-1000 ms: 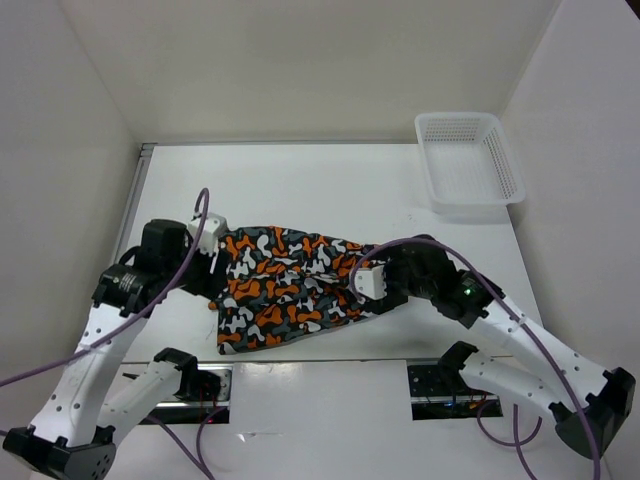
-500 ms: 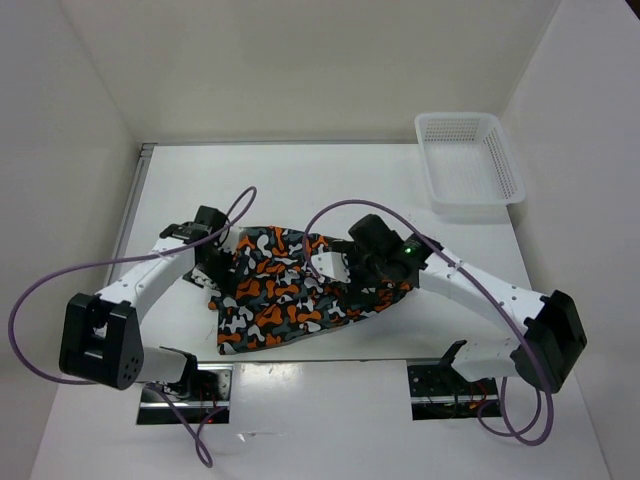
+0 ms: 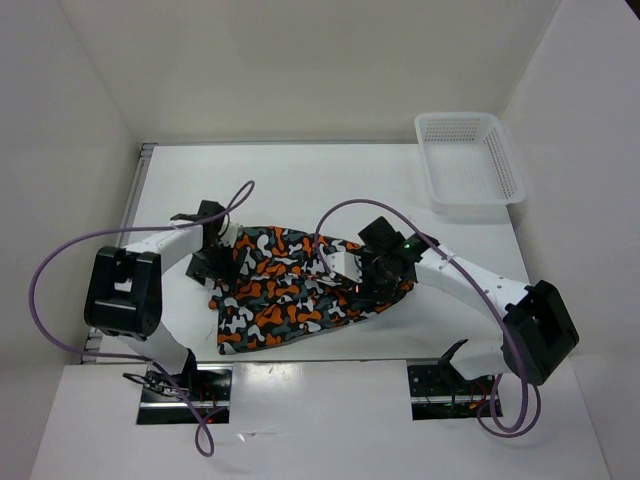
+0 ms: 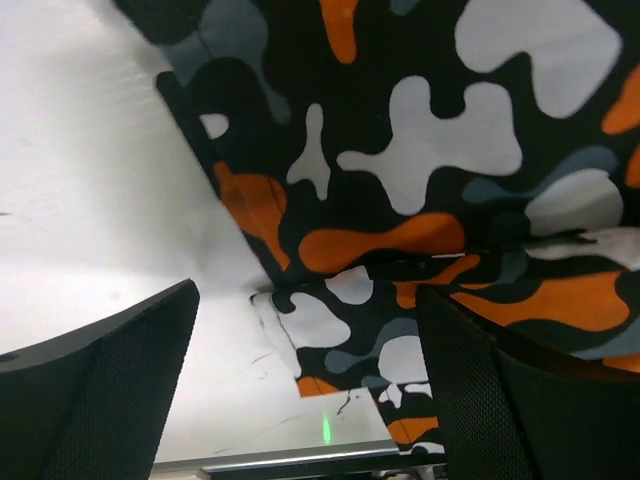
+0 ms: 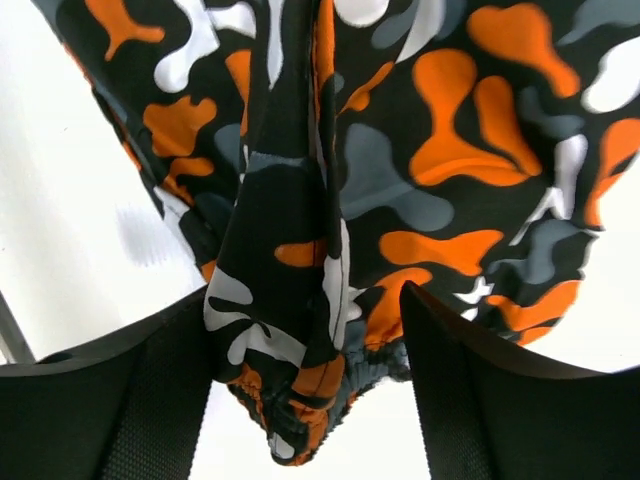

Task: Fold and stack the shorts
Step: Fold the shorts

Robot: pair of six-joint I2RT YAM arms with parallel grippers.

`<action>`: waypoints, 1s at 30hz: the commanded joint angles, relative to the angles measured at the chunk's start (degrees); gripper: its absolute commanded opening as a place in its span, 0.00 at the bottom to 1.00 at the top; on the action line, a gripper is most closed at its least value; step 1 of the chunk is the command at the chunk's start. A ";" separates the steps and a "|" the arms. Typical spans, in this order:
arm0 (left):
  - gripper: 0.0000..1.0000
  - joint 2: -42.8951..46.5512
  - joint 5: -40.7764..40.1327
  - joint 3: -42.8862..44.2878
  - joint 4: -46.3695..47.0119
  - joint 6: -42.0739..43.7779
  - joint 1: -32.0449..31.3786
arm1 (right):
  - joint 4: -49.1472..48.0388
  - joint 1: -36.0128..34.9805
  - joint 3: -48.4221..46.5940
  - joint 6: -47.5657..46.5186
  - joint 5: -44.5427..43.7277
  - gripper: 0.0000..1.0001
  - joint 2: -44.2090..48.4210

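Observation:
The shorts [image 3: 285,285], in an orange, white, black and grey print, lie loosely folded and rumpled on the white table. My left gripper [image 3: 214,263] is low at their left edge. In the left wrist view it [image 4: 310,400] is open, one finger over the bare table and the other over the cloth [image 4: 420,170]. My right gripper [image 3: 368,287] is at the shorts' right side. In the right wrist view it [image 5: 305,400] is open, with a bunched elastic edge of the shorts [image 5: 300,370] lying between the fingers.
A white lattice basket [image 3: 468,207] stands at the table's back right corner. Bare white table [image 3: 300,180] lies behind the shorts. White walls enclose the table on three sides. Purple cables loop over both arms.
Both arms have come down from a raised pose and stretched out low over the table, with the grippers at the shorts' left and right edges. The shorts have barely shifted.

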State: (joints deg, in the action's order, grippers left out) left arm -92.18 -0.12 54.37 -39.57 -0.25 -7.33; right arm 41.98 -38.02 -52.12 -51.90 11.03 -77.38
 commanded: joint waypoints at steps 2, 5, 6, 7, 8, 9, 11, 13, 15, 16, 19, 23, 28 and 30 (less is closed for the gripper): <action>0.86 -3.26 1.79 1.26 -1.03 0.25 -0.05 | -2.78 0.84 0.79 0.22 -1.35 0.67 0.04; 0.49 -3.88 4.68 1.97 -3.66 0.25 -0.05 | -2.78 0.84 0.79 0.22 -1.88 0.55 -0.49; 0.46 -3.88 5.21 1.97 -4.71 0.25 -0.05 | -2.78 0.84 0.79 0.22 -1.89 0.52 -0.49; 0.46 -3.36 5.83 1.97 -4.72 0.25 -0.05 | -2.78 0.84 0.79 0.22 -1.89 0.46 -0.49; 0.44 -3.36 5.83 1.97 -6.20 0.25 -0.05 | -2.78 0.84 0.79 0.22 -1.89 0.43 -0.49; 0.41 -3.36 6.36 1.97 -6.83 0.25 -0.05 | -2.78 0.84 0.79 0.22 -1.89 0.40 -1.01; 0.31 -2.75 6.36 1.97 -7.70 0.25 -0.05 | -3.39 0.84 0.17 0.22 -1.89 0.35 -1.01; 0.31 -2.13 5.83 1.97 -7.71 0.25 -0.05 | -4.09 0.84 -0.35 0.22 -3.29 0.35 -1.54; 0.40 -1.33 4.52 2.67 -8.33 0.25 1.09 | -4.62 0.84 -0.96 -0.30 -4.16 0.35 -2.06; 0.46 0.15 4.51 3.45 -8.33 0.25 1.09 | -4.62 0.84 -0.97 -0.31 -4.95 0.37 -2.07; 0.56 1.74 3.38 4.86 -8.33 0.25 2.41 | -4.62 0.84 -1.50 -0.92 -5.49 0.47 -2.07; 0.53 3.06 1.97 3.56 -8.33 0.25 3.03 | -4.62 0.84 -1.50 -0.92 -6.63 0.47 -2.07; 0.35 3.06 1.17 1.71 -7.80 0.25 3.03 | -4.62 1.36 -0.97 -1.45 -7.34 0.47 -1.54; 0.40 1.93 1.17 1.10 -7.80 0.25 3.03 | -4.62 1.37 -0.36 -1.45 -7.34 0.47 -1.54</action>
State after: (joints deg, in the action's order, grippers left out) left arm -89.95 1.58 56.71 -46.54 -0.05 -4.43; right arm 39.07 -37.32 -51.42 -52.58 4.69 -79.29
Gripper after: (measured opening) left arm 0.377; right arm 0.470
